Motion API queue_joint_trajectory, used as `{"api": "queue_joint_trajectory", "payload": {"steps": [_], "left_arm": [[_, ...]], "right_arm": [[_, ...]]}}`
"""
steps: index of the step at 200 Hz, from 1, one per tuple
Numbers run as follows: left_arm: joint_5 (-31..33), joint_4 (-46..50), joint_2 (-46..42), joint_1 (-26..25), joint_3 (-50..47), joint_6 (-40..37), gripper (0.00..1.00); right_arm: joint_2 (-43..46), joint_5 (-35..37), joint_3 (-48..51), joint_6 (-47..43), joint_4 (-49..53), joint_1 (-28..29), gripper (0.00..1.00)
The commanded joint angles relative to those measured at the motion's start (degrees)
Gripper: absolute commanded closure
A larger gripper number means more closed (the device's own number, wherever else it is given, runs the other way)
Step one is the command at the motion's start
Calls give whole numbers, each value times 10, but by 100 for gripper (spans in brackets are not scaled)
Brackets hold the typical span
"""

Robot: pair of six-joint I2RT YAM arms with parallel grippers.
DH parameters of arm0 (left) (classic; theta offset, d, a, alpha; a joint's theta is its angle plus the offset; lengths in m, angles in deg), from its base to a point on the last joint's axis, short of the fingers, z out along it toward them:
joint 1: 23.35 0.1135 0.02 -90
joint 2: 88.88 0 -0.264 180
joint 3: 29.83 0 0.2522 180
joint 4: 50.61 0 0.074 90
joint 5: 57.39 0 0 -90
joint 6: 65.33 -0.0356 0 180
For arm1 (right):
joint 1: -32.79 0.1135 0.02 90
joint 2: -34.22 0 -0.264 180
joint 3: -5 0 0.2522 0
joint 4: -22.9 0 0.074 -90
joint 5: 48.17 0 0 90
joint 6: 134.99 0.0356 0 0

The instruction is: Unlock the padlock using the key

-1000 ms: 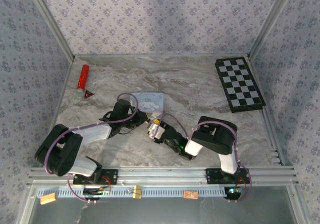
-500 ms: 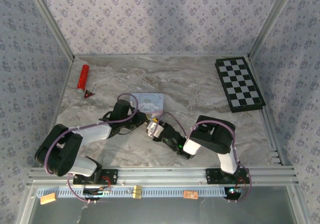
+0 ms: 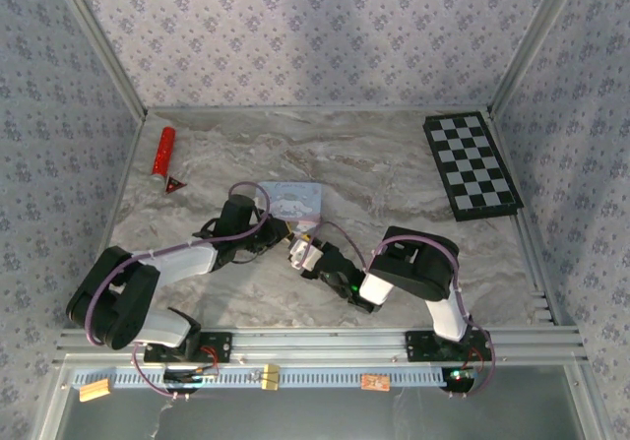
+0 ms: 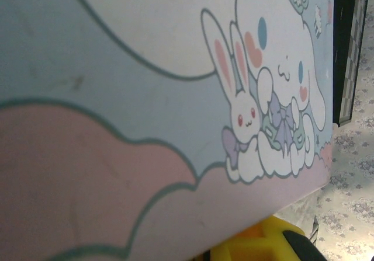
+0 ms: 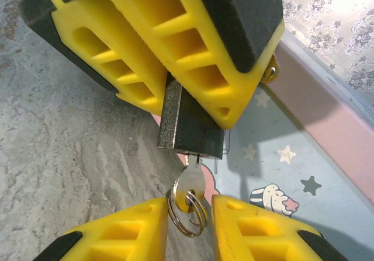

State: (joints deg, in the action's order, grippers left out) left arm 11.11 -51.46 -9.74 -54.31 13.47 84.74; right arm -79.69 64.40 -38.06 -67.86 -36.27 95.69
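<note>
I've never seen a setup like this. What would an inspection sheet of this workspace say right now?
Surface: marble-patterned table, flat, no spills seen.
Job's things: dark padlock held up off the table; key already in its keyhole, ring dangling.
Clutter: light-blue cartoon tin right behind the padlock; chessboard far right; red tube far left.
Grippers: left pincer clamped on the padlock; right pincer straddles the key, with a gap showing.
Cables: purple cables run along both arms, none snagged.
Surroundings: patterned walls, metal rail at the near edge.
</note>
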Motion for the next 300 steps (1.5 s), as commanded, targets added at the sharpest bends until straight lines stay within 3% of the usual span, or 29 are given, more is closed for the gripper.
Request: {"api": "queue_joint_trajectory", "payload": {"steps": [1, 153, 300], "left_arm": [[-13, -17, -11, 4, 12, 2, 94], [-16, -25, 18, 4, 11, -3, 94], [-21, -38, 18, 3, 11, 0, 95]], "right_arm": [[6, 8, -7, 13, -15, 1, 73], [1, 6, -15, 13, -10, 7, 72], [15, 8, -27, 50, 37, 0, 87]]}}
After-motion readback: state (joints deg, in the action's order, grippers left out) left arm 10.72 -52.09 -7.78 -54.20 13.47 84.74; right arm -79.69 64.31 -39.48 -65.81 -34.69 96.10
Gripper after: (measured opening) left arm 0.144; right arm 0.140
